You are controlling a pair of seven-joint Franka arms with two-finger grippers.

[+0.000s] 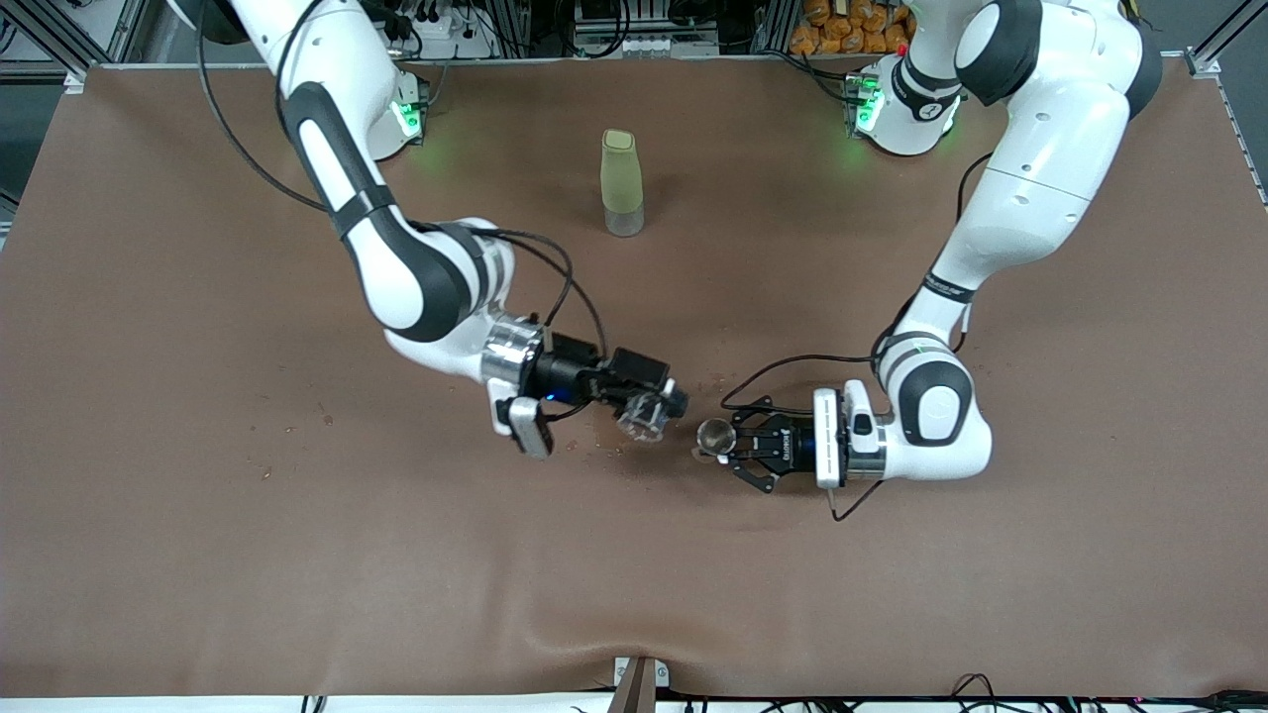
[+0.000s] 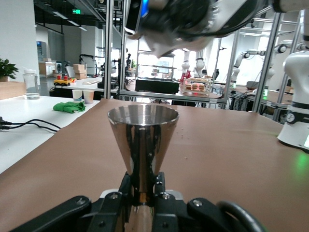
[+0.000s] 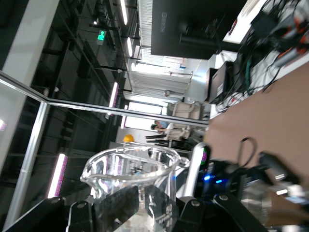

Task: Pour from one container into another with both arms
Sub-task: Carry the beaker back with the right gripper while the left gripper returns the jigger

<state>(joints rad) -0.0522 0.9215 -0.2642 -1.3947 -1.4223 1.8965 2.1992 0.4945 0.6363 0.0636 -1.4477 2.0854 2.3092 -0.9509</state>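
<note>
The tiny clear cup (image 1: 642, 416) is tipped on its side over the table, a short way from the jigger toward the right arm's end, with my right gripper (image 1: 649, 408) shut on it. In the right wrist view the clear cup (image 3: 133, 186) fills the space between the black fingers (image 3: 118, 210). The shiny metal jigger (image 1: 714, 436) stands upright, and my left gripper (image 1: 735, 448) is shut on its narrow waist. In the left wrist view the jigger (image 2: 142, 137) rises straight from the gripper (image 2: 143, 186), and the right arm's hand (image 2: 183, 19) hangs above it.
A tall pale-green bottle (image 1: 622, 183) stands upright nearer the robots' bases, midway between them. Small dark specks (image 1: 594, 446) lie on the brown table cover (image 1: 297, 555) under the right gripper. Black cables trail from both wrists.
</note>
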